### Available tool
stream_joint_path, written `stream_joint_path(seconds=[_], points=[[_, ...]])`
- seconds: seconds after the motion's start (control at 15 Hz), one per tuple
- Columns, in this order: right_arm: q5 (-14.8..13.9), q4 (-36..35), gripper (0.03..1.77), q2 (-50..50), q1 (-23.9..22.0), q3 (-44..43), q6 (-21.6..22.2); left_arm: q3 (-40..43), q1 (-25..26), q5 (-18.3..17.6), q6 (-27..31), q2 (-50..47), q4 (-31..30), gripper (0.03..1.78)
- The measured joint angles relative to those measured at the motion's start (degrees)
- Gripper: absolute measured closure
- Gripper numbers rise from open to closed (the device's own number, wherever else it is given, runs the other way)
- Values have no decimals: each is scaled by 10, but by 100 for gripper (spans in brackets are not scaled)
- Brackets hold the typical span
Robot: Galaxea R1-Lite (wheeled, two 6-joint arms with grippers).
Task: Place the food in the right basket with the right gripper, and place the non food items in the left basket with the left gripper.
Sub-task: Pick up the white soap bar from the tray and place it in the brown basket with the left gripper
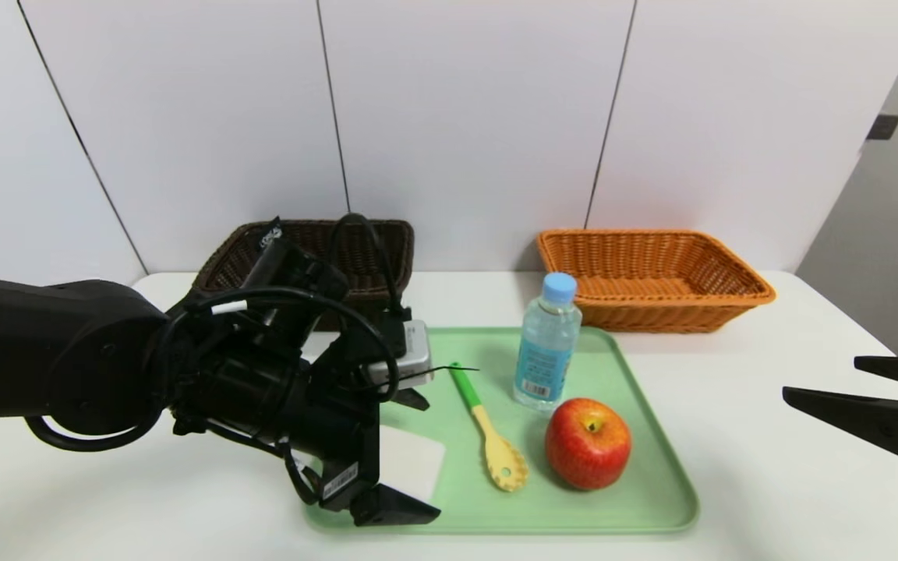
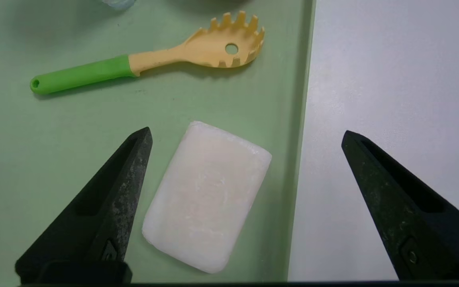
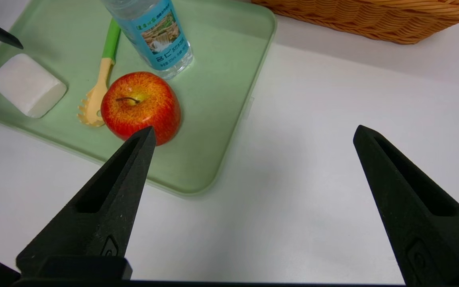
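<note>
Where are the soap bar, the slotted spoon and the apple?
soap bar point(image 2: 206, 197), left wrist view, middle of its top face.
slotted spoon point(image 2: 217, 48), left wrist view, yellow bowl beside the hole.
apple point(image 1: 588, 446), head view, red front face.

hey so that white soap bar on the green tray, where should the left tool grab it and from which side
Probably across the soap bar's two long flat sides, coming down from above. It lies flat on the green tray, close beside the rim, apart from the slotted spoon. The left tool hangs open over it, but one finger is outside the tray, so shift inward to clear the rim.
</note>
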Motion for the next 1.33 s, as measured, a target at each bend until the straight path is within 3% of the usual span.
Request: stream_joint_path(seconds=[0.4, 1.33], points=[[0, 0, 9, 0, 0, 9, 0, -12, 51, -1, 75, 12, 66, 12], [0, 0, 9, -5, -2, 13, 1, -12, 72, -3, 87, 60, 51, 12]])
